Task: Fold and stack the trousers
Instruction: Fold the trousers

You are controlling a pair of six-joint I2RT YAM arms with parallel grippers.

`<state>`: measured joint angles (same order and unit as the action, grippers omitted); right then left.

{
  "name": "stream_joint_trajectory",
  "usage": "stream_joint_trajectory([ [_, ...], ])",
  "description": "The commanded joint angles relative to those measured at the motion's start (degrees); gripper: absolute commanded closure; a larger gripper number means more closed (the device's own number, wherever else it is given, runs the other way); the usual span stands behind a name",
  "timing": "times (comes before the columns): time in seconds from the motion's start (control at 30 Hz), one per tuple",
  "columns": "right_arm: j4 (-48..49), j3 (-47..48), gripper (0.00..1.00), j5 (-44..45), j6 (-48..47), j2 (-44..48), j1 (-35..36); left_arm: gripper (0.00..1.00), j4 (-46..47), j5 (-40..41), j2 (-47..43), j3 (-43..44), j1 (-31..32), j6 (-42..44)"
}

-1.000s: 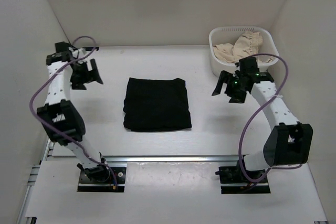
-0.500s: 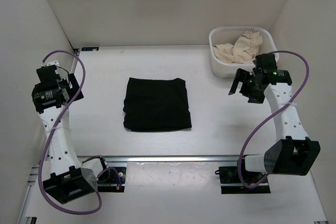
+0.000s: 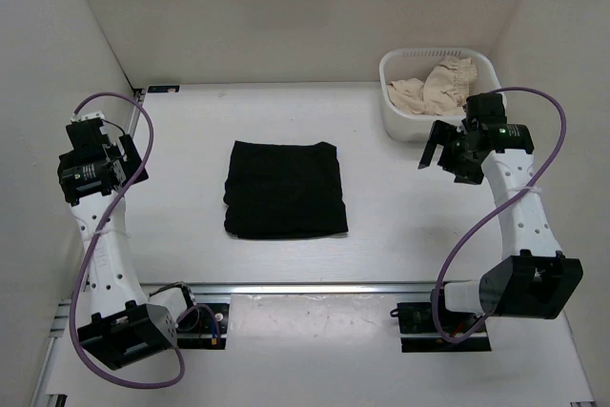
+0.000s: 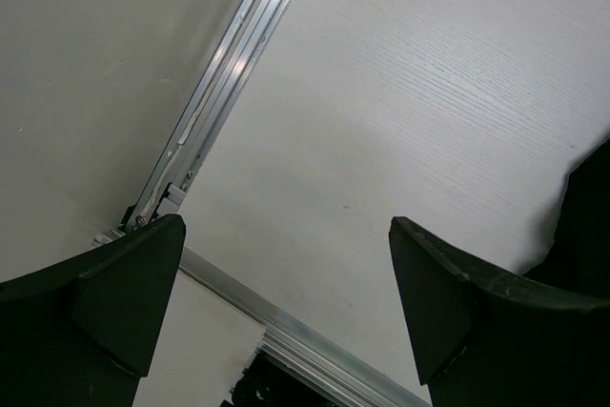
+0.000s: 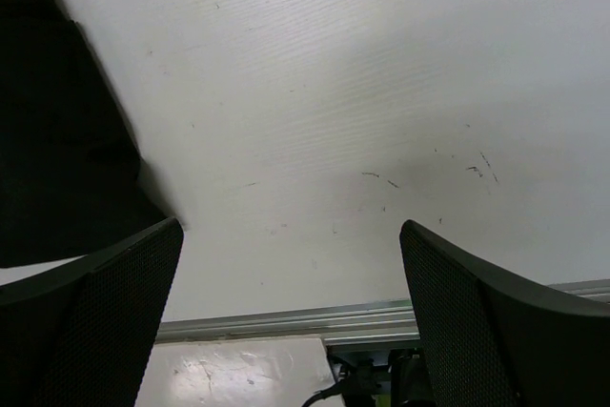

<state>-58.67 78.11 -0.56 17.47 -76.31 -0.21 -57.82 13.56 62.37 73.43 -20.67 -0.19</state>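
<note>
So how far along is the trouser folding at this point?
Done: the black trousers lie folded into a neat rectangle mid-table. In hand: nothing; the left hand and right hand are both open and empty, well clear of the fabric. Left: apparently nothing for this pair; only a crumpled beige cloth sits in the white basket, and no other trousers show to stack.

A lab: white enclosure walls (image 3: 286, 16), aluminium mounting rail (image 3: 315, 287)

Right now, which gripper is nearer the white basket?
Right. The right gripper hangs open just in front of the white basket, by its near wall. The left gripper is open far across on the left, beyond the folded trousers.
</note>
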Motion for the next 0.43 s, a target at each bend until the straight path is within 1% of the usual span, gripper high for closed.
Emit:
stream_joint_trajectory([
  [0.0, -0.8, 0.2, 0.01, 2.5, -1.3, 2.0, -0.1, 0.0, 0.3, -0.5, -1.4, 1.2, 0.2, 0.2],
  [0.33, -1.4, 0.2, 0.01, 2.5, -1.8, 3.3, -0.1, 0.0, 0.3, -1.0, -1.9, 1.2, 0.2, 0.2],
  [0.4, -0.2, -0.4, 0.01, 2.5, -1.8, 3.8, -0.1, 0.0, 0.3, -1.0, -2.5, 1.2, 0.2, 0.2],
])
